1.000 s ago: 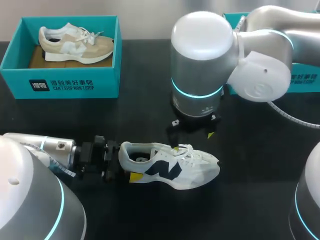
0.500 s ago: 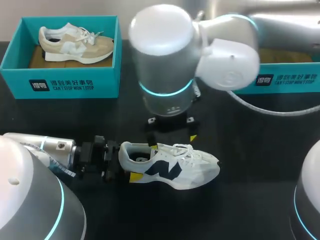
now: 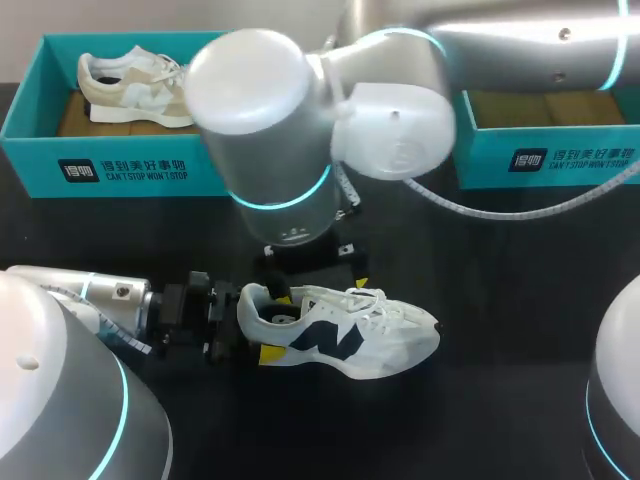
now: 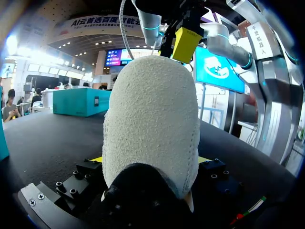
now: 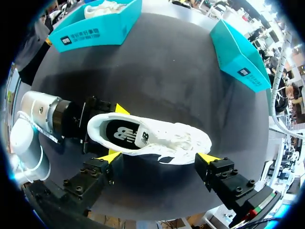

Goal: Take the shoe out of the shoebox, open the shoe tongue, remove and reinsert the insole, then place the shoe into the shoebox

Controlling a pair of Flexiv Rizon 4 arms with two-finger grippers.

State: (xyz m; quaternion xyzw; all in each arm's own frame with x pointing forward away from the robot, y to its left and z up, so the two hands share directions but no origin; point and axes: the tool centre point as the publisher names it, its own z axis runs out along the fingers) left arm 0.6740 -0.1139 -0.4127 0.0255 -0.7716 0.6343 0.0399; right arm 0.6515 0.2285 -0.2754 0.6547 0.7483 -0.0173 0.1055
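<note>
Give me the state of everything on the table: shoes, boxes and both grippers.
white shoe: out of its box, upright on the table, heel gripped.
insole: in the white shoe.
left gripper: shut on the white shoe's heel.
right gripper: open, hovering above the white shoe.
left shoebox: open, holds beige shoe.
right shoebox: open, no shoe visible inside.

I count two shoes: one white shoe (image 3: pixel 340 335) on the counter (image 3: pixel 500 250) and one beige shoe (image 3: pixel 130 85). There are two teal boxes, the left shoebox (image 3: pixel 120 165) and the right shoebox (image 3: pixel 540 155). There are two pincers, the left pincer (image 3: pixel 232 325) and the right pincer (image 5: pixel 159 157).
</note>
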